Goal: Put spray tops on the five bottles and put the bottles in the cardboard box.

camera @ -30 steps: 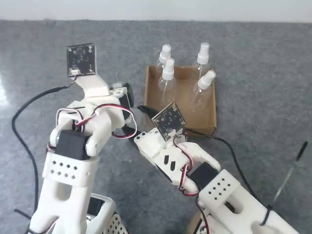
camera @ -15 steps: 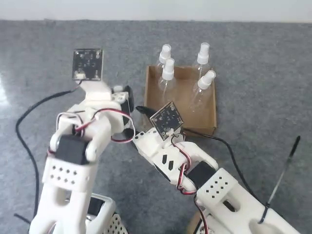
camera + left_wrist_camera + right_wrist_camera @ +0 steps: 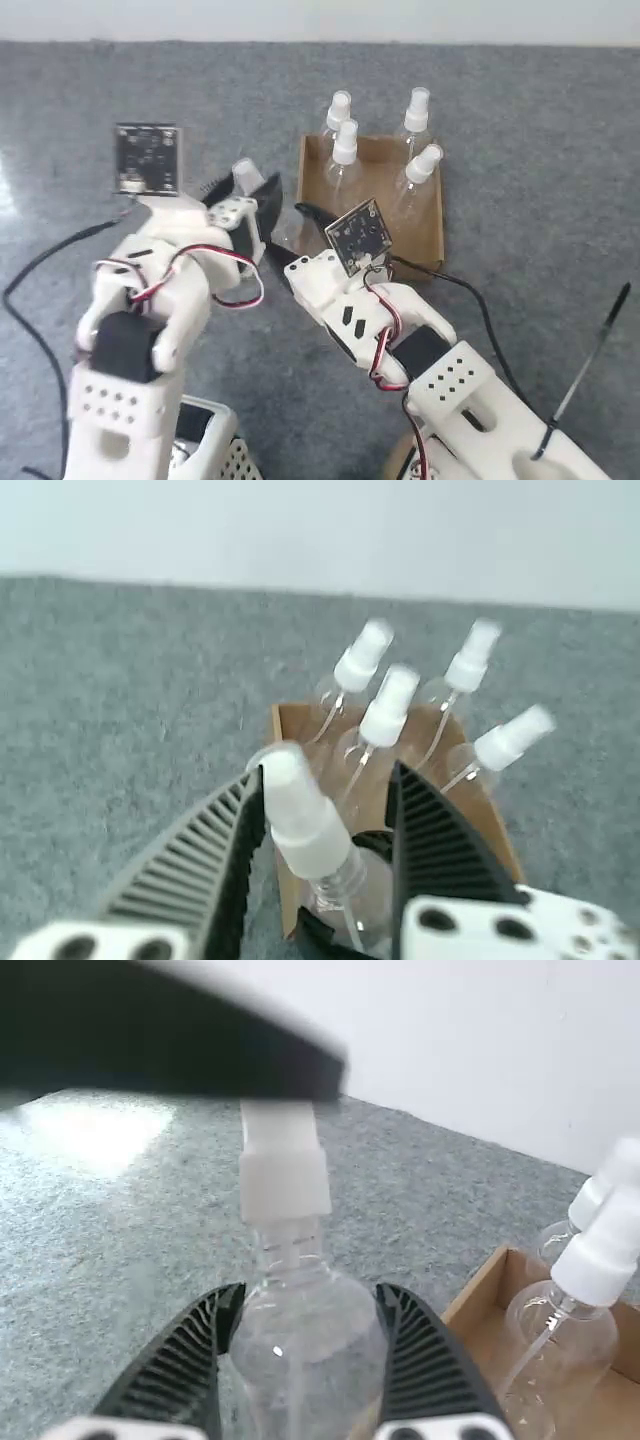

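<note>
- Gripping the fifth bottle (image 3: 300, 1360) at its shoulder, the right gripper (image 3: 305, 1305) has both ribbed fingers pressed against the clear body. It holds the bottle over the grey table, just beside the outer wall of the cardboard box (image 3: 372, 148).
- The left gripper (image 3: 328, 780) brackets the spray top (image 3: 298, 805). One finger touches the white cap and a gap shows at the other, so I read this grip as released, not clamped.
- The spray top sits straight on the bottle's neck, and only the clear neck shows under its collar. It looks screwed home.
- To do this step well:
  - Line the top up with the neck before closing on it.
  - Clamp on the collar, not the nozzle head.
  - Turn it while the right gripper keeps the bottle from spinning.
- A cross-threaded start is the likeliest fault, and after that the smooth bottle slipping in the grip.
- Two capped bottles (image 3: 345, 165) stand inside the box.
- Two more (image 3: 415, 110) are at its far wall, and I cannot tell whether they are inside it or just behind it.
</note>
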Motion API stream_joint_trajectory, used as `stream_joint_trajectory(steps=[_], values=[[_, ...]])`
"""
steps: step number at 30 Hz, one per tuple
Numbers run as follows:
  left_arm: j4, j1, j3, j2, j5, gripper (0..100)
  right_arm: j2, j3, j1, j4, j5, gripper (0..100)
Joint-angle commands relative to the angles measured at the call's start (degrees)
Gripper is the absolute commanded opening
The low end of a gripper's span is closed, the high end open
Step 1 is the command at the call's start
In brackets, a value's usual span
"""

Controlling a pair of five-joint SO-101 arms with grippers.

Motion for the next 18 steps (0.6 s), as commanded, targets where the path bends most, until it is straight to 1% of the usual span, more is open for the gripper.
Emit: stream_joint_trajectory(steps=[1,4,6,8,11,15,18], values=[[4.0,-1.1,-10.8,-1.2,-0.7,18,-0.6,-1.2,0.6,-1.4,-0.5,0.6],[8.6,-5.6,-15.8,-1.3,-1.1,19,-0.7,-1.8,2.3,-1.3,-0.4,0.6],[10.9,-9.0,-15.3,-1.3,-4.0,19,-0.1,-3.9,5.0,-0.8,-0.4,0.6],[11.8,-11.0,-12.0,-1.4,-6.4,19,0.0,-7.4,6.9,2.1,-0.5,0.6],[9.8,-12.7,-4.0,-4.7,-7.1,19,0.0,-13.3,7.1,5.9,-0.6,0.6],[4.7,-11.0,10.2,-16.3,-7.8,20,1.0,-18.6,7.1,6.5,-1.9,0.6],[1.2,-6.8,21.1,-25.8,-11.9,25,5.6,-23.1,7.2,8.0,-5.8,0.6]])
